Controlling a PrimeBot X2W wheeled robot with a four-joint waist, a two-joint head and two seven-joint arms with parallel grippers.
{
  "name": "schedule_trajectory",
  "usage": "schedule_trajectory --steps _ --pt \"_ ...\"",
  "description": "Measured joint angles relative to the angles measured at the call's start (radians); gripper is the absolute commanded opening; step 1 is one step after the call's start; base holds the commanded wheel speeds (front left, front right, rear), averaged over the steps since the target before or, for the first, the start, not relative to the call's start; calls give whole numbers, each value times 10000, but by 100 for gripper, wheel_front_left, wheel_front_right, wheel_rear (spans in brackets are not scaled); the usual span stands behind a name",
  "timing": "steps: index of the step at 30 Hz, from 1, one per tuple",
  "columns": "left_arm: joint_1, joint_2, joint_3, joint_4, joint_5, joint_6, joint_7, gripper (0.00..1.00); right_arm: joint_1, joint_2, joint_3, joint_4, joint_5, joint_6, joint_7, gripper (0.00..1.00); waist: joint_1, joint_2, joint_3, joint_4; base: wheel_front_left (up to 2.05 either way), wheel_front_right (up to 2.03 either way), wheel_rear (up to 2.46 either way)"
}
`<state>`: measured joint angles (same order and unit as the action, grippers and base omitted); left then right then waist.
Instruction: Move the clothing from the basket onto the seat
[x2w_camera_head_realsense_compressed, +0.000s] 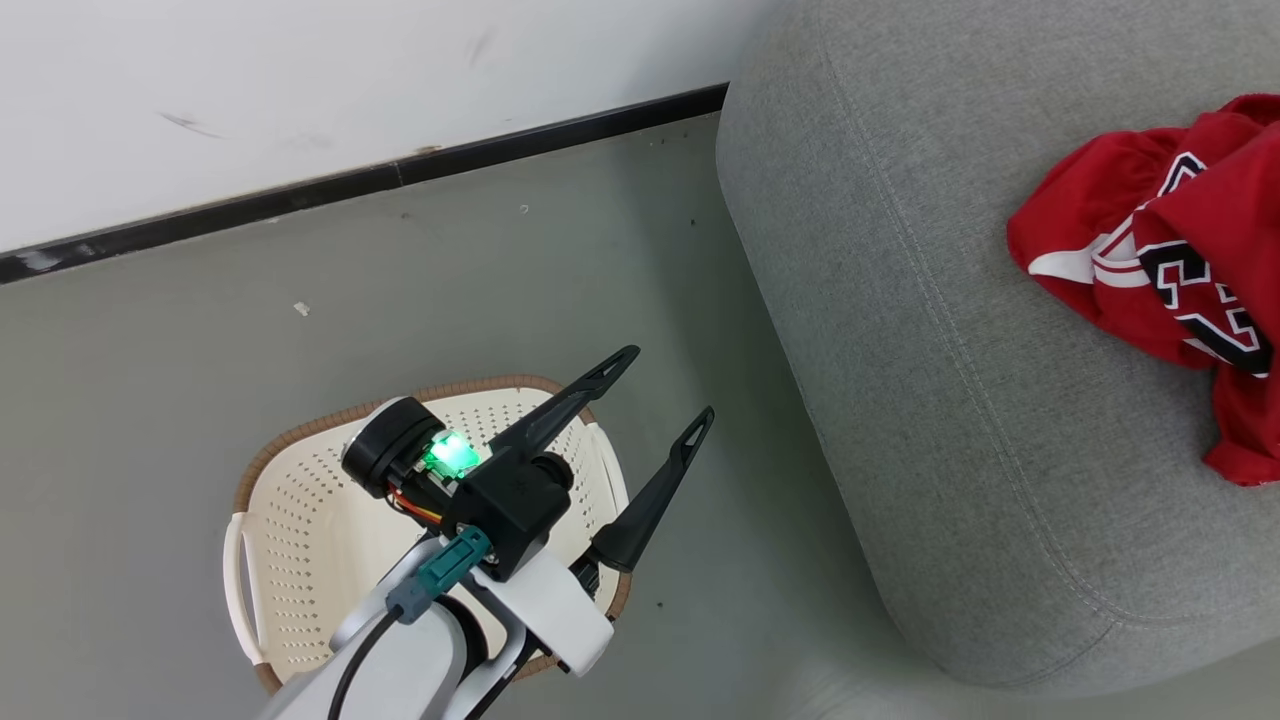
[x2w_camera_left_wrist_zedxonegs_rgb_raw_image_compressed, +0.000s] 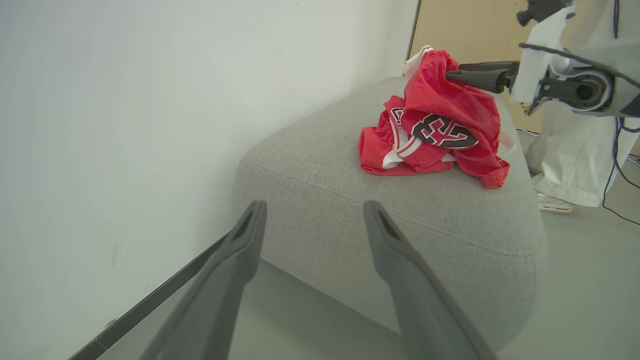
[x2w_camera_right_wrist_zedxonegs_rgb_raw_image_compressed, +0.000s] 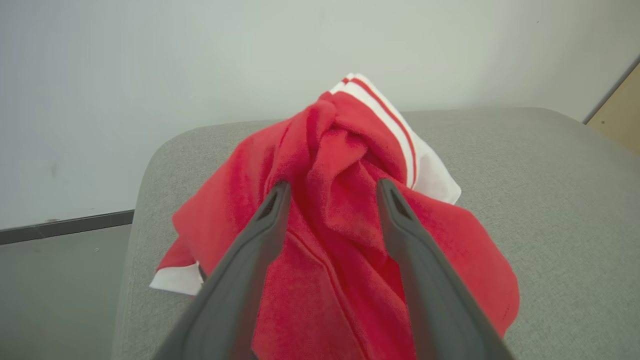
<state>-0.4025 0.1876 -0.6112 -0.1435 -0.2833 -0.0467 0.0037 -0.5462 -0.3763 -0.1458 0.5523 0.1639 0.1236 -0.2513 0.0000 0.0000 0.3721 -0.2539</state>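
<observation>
Right jaws parted around clothing on seat | left jaws wide

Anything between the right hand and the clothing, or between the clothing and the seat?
Nothing visible. The clothing already lies heaped on the seat, and the right hand has its parted fingers straddling the top fold.

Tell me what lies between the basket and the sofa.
Bare grey floor separates the basket from the sofa, as the head view shows.
</observation>
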Motion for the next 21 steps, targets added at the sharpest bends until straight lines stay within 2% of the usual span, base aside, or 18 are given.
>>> schedule_trajectory --steps 15,21 --pt "463 -56 512 476 -441 180 -495 100 1403 286 -286 -1605 -418 0 -12 100 0 0 -689 -232 0 0 0" --pt "739 -121 945 698 -665 500 -782 100 1739 566 -63 -2332 -422 0 -12 100 0 0 -980 -206 0 0 0"
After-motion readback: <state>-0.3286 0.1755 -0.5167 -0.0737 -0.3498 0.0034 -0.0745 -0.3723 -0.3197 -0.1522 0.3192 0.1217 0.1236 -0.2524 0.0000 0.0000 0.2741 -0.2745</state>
